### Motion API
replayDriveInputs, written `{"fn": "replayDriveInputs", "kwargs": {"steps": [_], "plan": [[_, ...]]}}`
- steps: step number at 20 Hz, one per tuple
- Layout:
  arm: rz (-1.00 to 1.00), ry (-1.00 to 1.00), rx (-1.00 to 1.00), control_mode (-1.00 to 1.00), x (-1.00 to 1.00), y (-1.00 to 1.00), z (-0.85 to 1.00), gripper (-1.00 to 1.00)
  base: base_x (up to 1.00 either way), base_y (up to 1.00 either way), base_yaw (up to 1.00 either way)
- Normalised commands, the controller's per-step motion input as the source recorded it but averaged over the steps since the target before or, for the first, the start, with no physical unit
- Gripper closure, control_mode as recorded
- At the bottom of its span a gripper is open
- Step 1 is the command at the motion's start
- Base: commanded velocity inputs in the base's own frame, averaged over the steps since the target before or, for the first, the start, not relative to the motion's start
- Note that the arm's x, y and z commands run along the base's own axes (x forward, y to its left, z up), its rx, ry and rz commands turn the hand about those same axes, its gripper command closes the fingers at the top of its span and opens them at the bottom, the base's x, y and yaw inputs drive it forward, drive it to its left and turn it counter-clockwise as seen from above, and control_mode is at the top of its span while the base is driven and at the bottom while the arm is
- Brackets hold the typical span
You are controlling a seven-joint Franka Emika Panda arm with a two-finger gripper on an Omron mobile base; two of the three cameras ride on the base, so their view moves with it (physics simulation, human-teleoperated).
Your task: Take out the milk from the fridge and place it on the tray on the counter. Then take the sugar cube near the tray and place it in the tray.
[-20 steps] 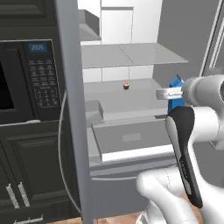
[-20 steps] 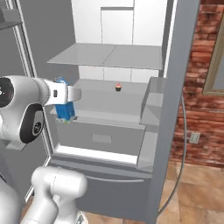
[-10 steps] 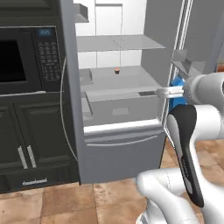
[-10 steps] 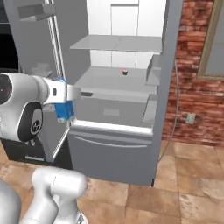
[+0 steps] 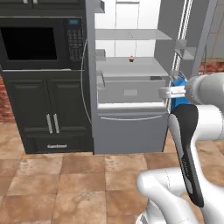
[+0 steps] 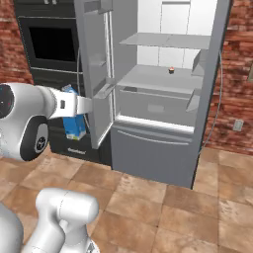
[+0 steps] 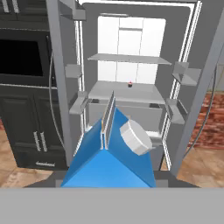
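Nearest, at lower centre of the hand view: one tall bright-blue gabled milk carton [image 7: 109,164] with a white round cap, clamped in the pincer [image 6: 75,109], well outside the fridge. In the right base view, at left of centre, the same carton [image 6: 74,120] hanging below the white hand, upright, over the brown tiled floor [image 6: 163,207]. In the left base view, at right of centre, only a sliver of blue [image 5: 178,92] behind the white forearm.

Further back, one large grey fridge [image 6: 158,143] with both tall grey doors swung open; light grey shelves and one drawer front [image 5: 131,91] inside. On the middle shelf, toward the back, one small red-topped cupcake [image 5: 131,58], seen too at upper centre of the hand view [image 7: 129,83].

Beside the fridge, in the upper left of the left base view, one black microwave [image 5: 41,43] set above dark cabinet doors [image 5: 48,116] with two pale vertical handles. Red brick wall [image 6: 234,89] at far right of the right base view.
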Motion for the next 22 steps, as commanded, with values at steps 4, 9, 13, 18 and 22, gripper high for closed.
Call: {"fn": "replayDriveInputs", "kwargs": {"steps": [4, 9, 13, 18, 22], "plan": [[0.0, 0.0, 0.0, 1.0, 0.0, 0.0, 0.0, 1.0, -0.56, 0.08, 0.85], [0.0, 0.0, 0.0, 1.0, 0.0, 0.0, 0.0, 1.0, -0.13, 0.0, 1.0], [0.0, 0.0, 0.0, 1.0, 0.0, 0.0, 0.0, 1.0, 0.0, 0.0, 1.0], [0.0, 0.0, 0.0, 1.0, 0.0, 0.0, 0.0, 1.0, 0.0, 0.0, 1.0], [0.0, 0.0, 0.0, 1.0, 0.0, 0.0, 0.0, 1.0, -0.26, -0.16, 0.98]]}}
